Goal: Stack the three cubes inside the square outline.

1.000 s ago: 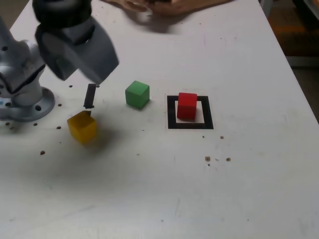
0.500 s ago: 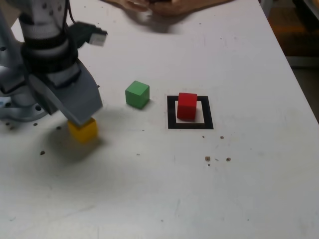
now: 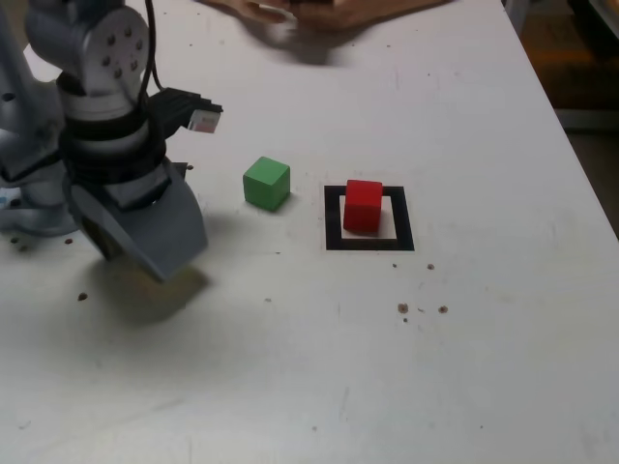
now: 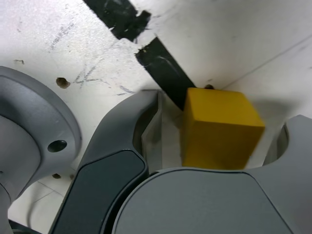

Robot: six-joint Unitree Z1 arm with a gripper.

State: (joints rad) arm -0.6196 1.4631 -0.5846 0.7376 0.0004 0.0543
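Exterior view: the tool [image 3: 145,253] hides the yellow cube [image 4: 219,129]; wrist view shows it between parted jaws, untouched. Red cube [image 3: 363,205] sits inside the square outline [image 3: 334,217].

One cube [image 3: 363,205] sits inside the square outline [image 3: 334,220]; another cube [image 3: 266,183] lies at its exterior-view left.

matt yellow cube [image 4: 219,129], smooth grey claw [image 4: 214,141]

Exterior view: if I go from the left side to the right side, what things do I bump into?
Robot hand → green cube → red cube, standing inside the square outline.
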